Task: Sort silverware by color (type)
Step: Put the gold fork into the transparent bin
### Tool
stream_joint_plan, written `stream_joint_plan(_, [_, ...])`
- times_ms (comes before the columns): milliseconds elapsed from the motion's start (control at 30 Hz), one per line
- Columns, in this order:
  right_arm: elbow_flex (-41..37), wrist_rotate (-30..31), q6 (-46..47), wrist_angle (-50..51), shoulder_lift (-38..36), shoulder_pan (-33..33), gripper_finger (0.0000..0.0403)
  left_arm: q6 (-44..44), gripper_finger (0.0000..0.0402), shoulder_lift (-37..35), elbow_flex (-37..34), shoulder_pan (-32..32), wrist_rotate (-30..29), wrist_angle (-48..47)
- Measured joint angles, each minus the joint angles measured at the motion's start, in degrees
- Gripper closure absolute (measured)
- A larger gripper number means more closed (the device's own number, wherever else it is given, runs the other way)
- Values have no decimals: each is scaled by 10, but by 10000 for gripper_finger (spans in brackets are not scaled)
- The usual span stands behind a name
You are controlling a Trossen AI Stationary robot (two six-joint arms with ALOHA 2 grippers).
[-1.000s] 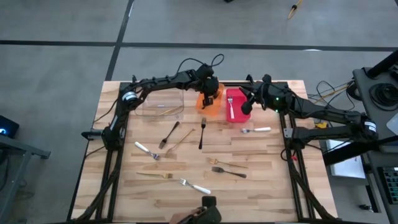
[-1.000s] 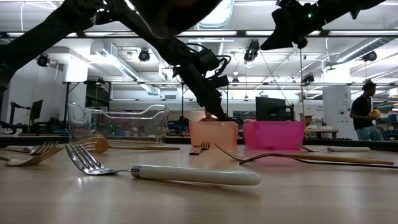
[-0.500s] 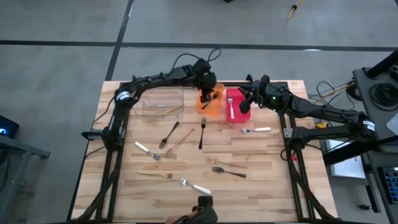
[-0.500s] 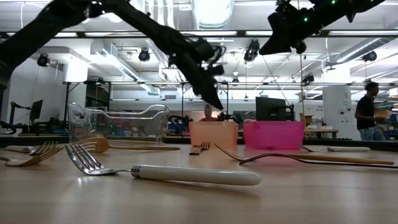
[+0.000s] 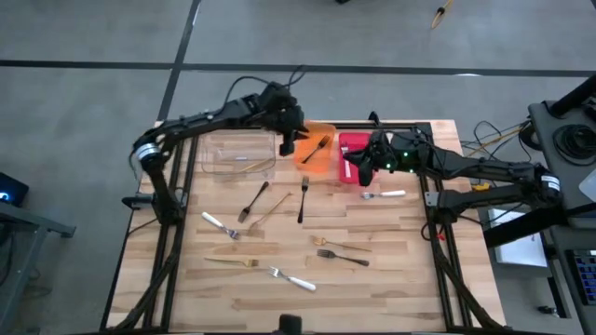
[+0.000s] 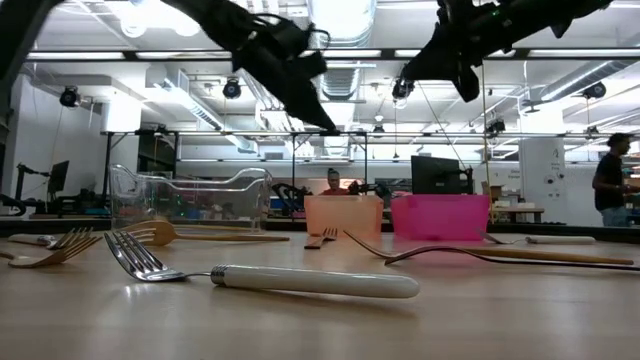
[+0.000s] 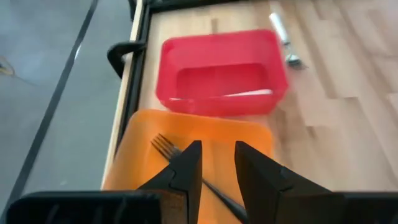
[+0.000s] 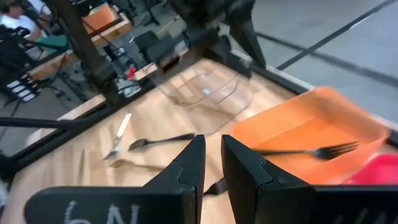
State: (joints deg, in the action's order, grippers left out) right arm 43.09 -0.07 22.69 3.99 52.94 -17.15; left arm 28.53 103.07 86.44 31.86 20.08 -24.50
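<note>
My left gripper hangs open above the gap between the clear bin and the orange bin, holding nothing. A black fork lies slanted inside the orange bin. My right gripper hovers over the near end of the red bin, its fingers a narrow gap apart and empty. The red bin holds a pale-handled piece. Several forks lie flat on the table: black, gold, silver with pale handles.
The clear bin holds a gold utensil. The three bins stand in a row by the table's far edge. More forks lie mid-table and toward the near edge. In the low view a person stands in the room behind.
My left gripper has risen out of the orange bin and moved toward the table's left, over the clear bin's edge; the black fork now lies in the orange bin. My right gripper has shifted a little toward the near edge over the red bin.
</note>
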Motion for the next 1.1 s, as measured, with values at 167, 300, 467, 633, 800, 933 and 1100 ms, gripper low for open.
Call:
stream_joint_plan(167, [8,0,20,3,29,20,360,-43,325,-84,-130,-4,6,119])
stream_joint_plan(300, [33,-4,41,35,62,31,360,-60,325,-146,-214,-7,4,184])
stream_joint_plan(467, [85,-4,67,132,116,52,360,-75,325,-208,-279,-10,5,209])
stream_joint_plan(633, [157,-4,75,243,184,85,360,-89,325,-260,-316,-11,5,217])
stream_joint_plan(800, [243,-6,88,364,258,121,360,-100,325,-305,-350,-12,5,216])
stream_joint_plan(933, [297,-18,90,435,314,153,360,-112,325,-332,-380,-12,5,213])
stream_joint_plan(1100, [333,-52,96,455,369,191,360,-137,325,-368,-413,-11,5,210])
